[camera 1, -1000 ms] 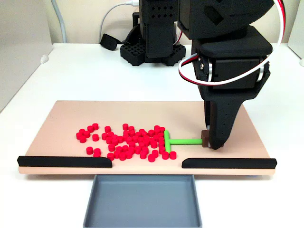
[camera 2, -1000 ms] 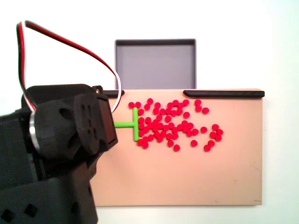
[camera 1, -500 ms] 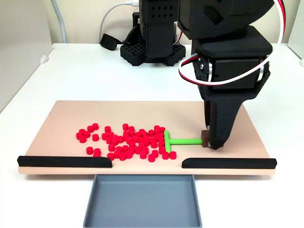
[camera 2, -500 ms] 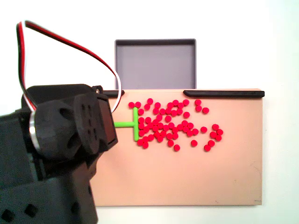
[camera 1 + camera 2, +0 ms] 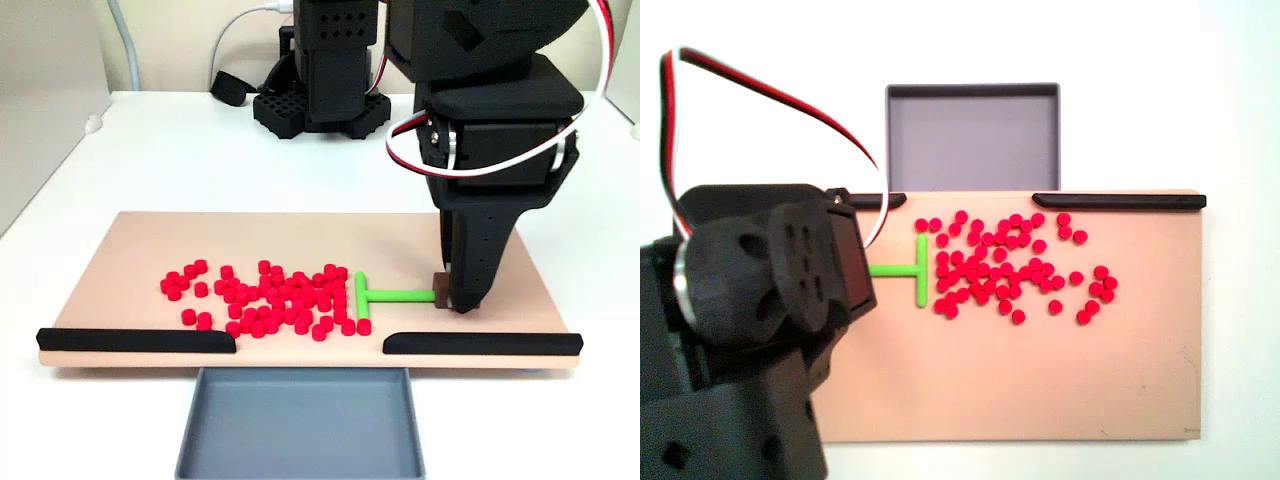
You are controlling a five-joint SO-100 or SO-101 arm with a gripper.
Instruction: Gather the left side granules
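Nearest the camera in a fixed view: one grey tray [image 5: 300, 420], set against the board's [image 5: 140, 255] front edge at the gap between two black strips, left [image 5: 135, 341] and right [image 5: 482, 344]. On the board, toward its front edge and left of centre: granules [image 5: 265, 298], red, several dozen, too many and too crowded to count exactly. Just right of them: one green T-tool [image 5: 375, 297], crossbar beside the pile, stem running right to a brown block at the gripper [image 5: 462, 300], which closes on that end. Farther back: one black arm base [image 5: 320, 100], one white cable.

From above in a fixed view: granules [image 5: 1010, 268] loosely spread, tool [image 5: 910, 270] crossbar apart from the pile with a narrow gap; the fingers are hidden under the arm body.
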